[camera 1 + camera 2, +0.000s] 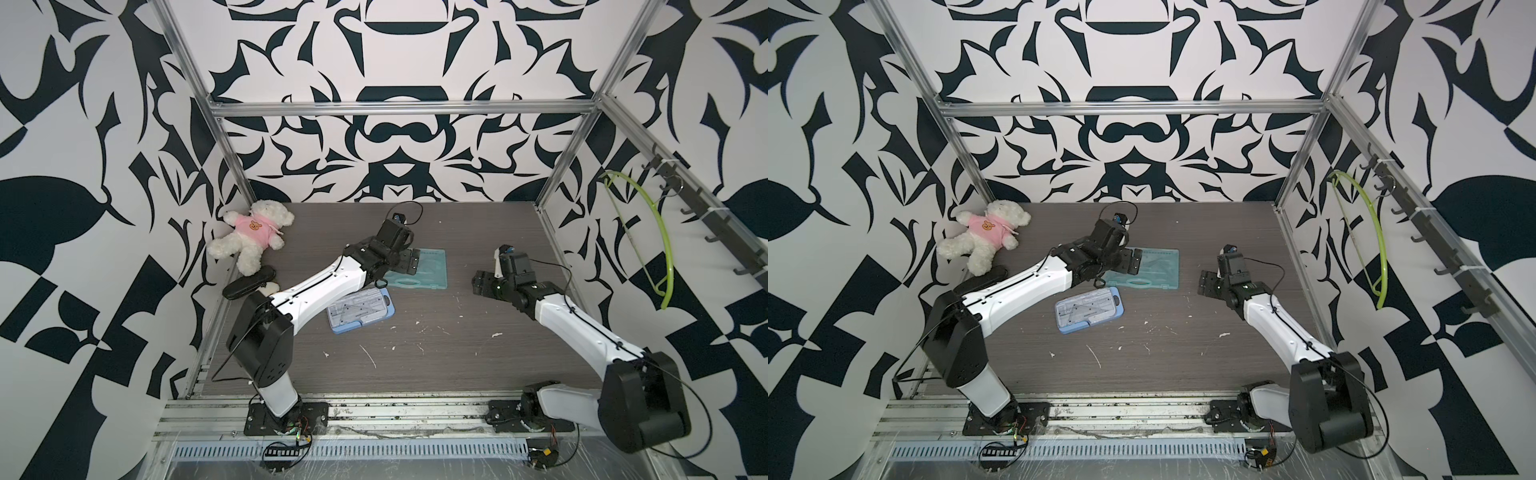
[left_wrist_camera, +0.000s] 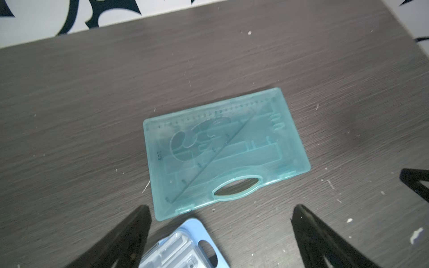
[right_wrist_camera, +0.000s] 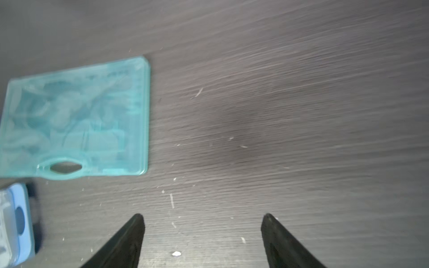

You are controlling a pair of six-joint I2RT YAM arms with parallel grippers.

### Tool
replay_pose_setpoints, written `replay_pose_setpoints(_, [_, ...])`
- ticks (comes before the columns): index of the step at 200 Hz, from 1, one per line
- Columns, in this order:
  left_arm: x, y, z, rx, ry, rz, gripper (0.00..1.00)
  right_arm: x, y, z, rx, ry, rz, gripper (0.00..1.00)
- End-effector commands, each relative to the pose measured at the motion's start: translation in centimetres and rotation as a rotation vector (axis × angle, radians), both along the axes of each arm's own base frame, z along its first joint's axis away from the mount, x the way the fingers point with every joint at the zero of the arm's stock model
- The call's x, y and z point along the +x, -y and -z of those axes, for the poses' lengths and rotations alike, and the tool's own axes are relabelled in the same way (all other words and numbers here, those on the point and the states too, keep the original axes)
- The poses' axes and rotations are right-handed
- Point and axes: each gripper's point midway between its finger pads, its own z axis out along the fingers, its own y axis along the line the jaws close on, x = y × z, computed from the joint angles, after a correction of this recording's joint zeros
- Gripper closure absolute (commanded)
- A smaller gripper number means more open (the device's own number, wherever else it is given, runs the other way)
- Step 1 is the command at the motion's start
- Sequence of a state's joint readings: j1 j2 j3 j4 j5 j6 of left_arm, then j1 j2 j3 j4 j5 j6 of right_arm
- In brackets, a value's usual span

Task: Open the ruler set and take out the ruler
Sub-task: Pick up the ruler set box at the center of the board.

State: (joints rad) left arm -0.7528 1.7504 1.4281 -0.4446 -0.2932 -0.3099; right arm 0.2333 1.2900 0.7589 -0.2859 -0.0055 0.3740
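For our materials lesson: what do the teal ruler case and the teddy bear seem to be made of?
Teal ruler case: likely moulded plastic, translucent and glossy; shapes inside show through.
Teddy bear: apparently plush fabric, with a fuzzy white pile and a pink cloth top.

The green ruler set [image 2: 222, 153] lies flat and shut on the table [image 1: 436, 357], handle hole toward the front. A ruler [image 2: 209, 114] shows through its lid. The blue ruler set [image 1: 360, 309] lies shut just beside it.

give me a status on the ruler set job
Left gripper open above teal ruler case. Right gripper open over bare table. Case shut, lying flat. Blue ruler case close beside it, not blocking.
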Motion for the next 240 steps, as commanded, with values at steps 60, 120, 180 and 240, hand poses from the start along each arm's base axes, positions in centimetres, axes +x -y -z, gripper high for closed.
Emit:
replay_pose_setpoints(60, [2.8, -0.9, 3.4, 0.243, -0.069, 0.118, 0.01, 0.8, -4.5, 0.4, 0.137, -0.017, -0.186, 0.19])
replay_pose_setpoints(120, [-2.0, 1.8, 5.9, 0.419, -0.045, 0.704, 0.05, 1.4, -4.1, 0.9, 0.138, -0.055, -0.118, 0.21])
replay_pose_setpoints(180, [-6.0, 4.0, 8.5, 0.415, -0.158, 0.876, 0.24, 0.6, -2.2, -1.7, 0.097, 0.020, -0.039, 0.22])
replay_pose_setpoints(240, [-6.0, 5.5, 11.8, 0.443, -0.212, 0.893, 0.45, 0.3, -1.2, -2.2, 0.069, 0.035, 0.007, 0.22])
